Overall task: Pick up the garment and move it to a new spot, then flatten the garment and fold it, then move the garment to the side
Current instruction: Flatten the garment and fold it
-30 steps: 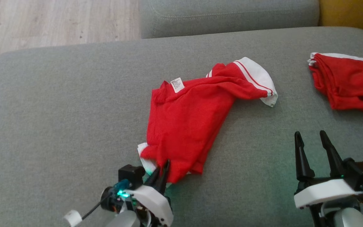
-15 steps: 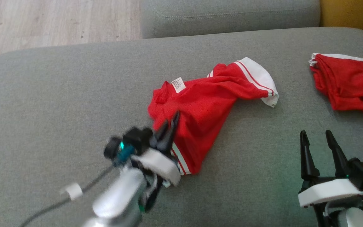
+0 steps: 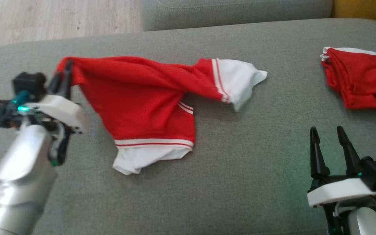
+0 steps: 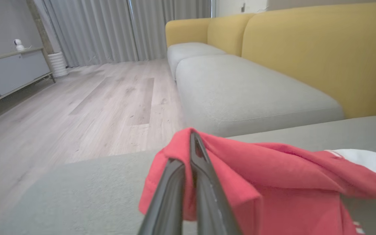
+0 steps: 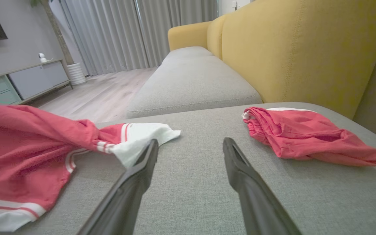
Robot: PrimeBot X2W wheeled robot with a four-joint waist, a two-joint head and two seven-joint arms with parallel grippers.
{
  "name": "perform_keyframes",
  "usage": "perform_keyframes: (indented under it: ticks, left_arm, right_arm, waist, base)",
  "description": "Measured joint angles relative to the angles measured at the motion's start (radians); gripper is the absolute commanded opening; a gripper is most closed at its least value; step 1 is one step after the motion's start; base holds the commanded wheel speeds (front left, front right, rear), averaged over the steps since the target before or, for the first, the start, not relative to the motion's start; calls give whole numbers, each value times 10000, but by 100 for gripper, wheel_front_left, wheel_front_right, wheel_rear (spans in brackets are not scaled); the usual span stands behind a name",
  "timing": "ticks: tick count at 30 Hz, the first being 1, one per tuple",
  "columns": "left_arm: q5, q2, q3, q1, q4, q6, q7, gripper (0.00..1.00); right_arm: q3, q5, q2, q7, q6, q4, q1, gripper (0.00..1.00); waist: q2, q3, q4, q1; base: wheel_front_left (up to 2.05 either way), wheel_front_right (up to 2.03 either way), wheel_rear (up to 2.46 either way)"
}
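Garment (image 3: 142, 98) hangs from the left hand (image 3: 64, 71) pinching its corner; right hand (image 3: 326, 131) gapes wide

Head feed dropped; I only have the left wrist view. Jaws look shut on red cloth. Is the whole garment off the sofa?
Observer: No. The left gripper holds one corner of the garment up; its white ends rest on the grey cushion.
Operator: Right arm?
Observer: The right gripper hovers apart from the garment, jaws open, empty.
Operator: Anything else there?
Observer: A second red garment lies bunched at the cushion's right end.
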Motion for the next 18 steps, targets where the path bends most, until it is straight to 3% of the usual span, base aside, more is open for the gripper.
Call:
perform_keyframes:
  ticks: [4, 5, 6, 7, 18]
  left_arm:
    - [-109, 334, 169, -111, 686, 2, 305, 0]
    - [-127, 466, 176, -130, 1164, -4, 537, 35]
    - [-161, 487, 167, -129, 1381, -12, 652, 87]
    - [-161, 504, 159, -129, 1561, -13, 713, 100]
    - [-393, 796, 244, -128, 2681, -307, 477, 100]
  right_arm:
    - [33, 0, 0, -12, 0, 63, -45, 100]
    - [84, 2, 0, -15, 0, 113, -46, 100]
    - [107, 2, 0, -17, 0, 123, -46, 100]
    - [136, 2, 0, -19, 0, 132, -50, 100]
    - [211, 2, 0, -61, 0, 291, -197, 100]
  waist:
    - [0, 102, -20, 0]
    - [0, 136, -37, 0]
    - [0, 145, -40, 0]
    - [0, 153, -42, -1]
    - [0, -121, 119, -1]
  base:
    - [0, 0, 0]
    - [0, 0, 0]
    - [0, 0, 0]
    - [0, 0, 0]
    - [0, 0, 0]
